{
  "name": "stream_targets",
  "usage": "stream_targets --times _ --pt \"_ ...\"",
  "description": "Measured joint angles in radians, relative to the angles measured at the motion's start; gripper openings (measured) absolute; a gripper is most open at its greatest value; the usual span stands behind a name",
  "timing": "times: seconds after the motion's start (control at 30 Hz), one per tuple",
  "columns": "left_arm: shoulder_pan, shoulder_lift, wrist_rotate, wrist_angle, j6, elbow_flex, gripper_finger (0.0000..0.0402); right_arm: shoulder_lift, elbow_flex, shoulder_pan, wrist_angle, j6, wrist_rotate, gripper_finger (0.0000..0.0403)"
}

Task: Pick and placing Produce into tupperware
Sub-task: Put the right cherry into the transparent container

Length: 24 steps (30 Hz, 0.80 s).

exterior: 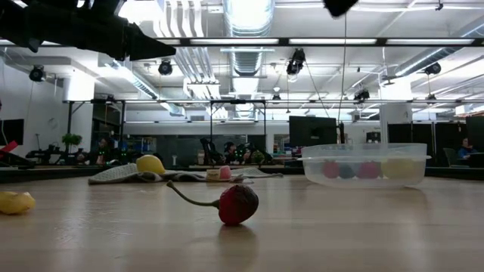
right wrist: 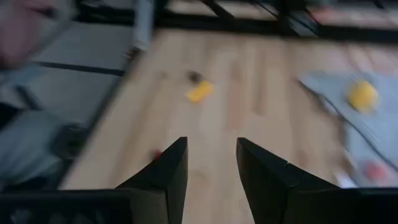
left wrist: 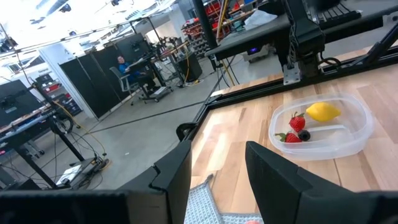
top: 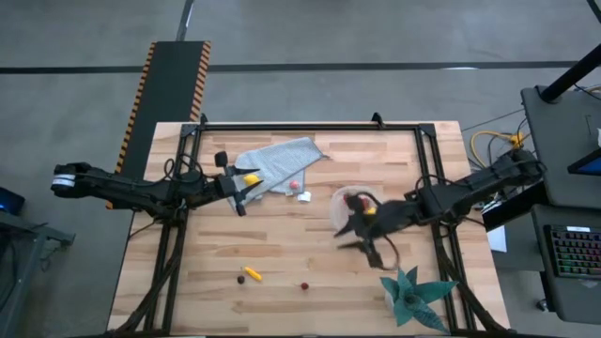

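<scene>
Our right gripper [top: 362, 235] hangs beside the tupperware [top: 346, 202], fingers parted and empty; our left gripper [top: 241, 191], also open, waits over the cloth [top: 282, 160]

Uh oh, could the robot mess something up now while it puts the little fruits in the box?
Maybe. The right end effector hangs open right beside the light, clear tupperware, so a swing could knock it and spill the lemon and strawberries inside. The cherry is round with a thin stem, so it might roll or slip when pinched. The lemon on the cloth could drag the cloth along.
</scene>
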<state>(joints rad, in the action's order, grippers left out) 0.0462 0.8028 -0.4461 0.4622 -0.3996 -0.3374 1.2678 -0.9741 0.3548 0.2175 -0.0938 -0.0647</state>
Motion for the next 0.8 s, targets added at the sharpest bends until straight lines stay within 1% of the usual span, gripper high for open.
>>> stream_targets --times 0.2,0.37,0.47,0.53,0.6,0.7,0.8 --pt "0.000 0.000 0.000 0.000 0.000 0.000 0.0137 0.000 0.000 0.093 -0.138 0.053 -0.016 0.0124" --pt "0.000 0.000 0.000 0.000 0.000 0.000 0.0137 0.026 0.000 0.121 -0.230 0.044 -0.019 0.0119" --pt "0.000 0.000 0.000 0.000 0.000 0.000 0.0137 0.070 -0.004 0.122 -0.279 0.044 -0.019 0.0125" --pt "0.000 0.000 0.000 0.000 0.000 0.000 0.0137 0.115 -0.029 0.121 -0.263 0.051 -0.015 0.0135" --pt "0.000 0.000 0.000 0.001 0.000 0.000 0.0137 0.160 -0.065 0.121 -0.208 0.074 -0.015 0.0149" --pt "0.000 0.000 0.000 0.000 0.000 0.000 0.0137 0.237 -0.159 0.121 -0.091 0.083 -0.015 0.0177" --pt "0.000 0.000 0.000 0.000 0.000 0.000 0.0137 0.320 -0.280 0.119 0.052 0.050 -0.023 0.0208"
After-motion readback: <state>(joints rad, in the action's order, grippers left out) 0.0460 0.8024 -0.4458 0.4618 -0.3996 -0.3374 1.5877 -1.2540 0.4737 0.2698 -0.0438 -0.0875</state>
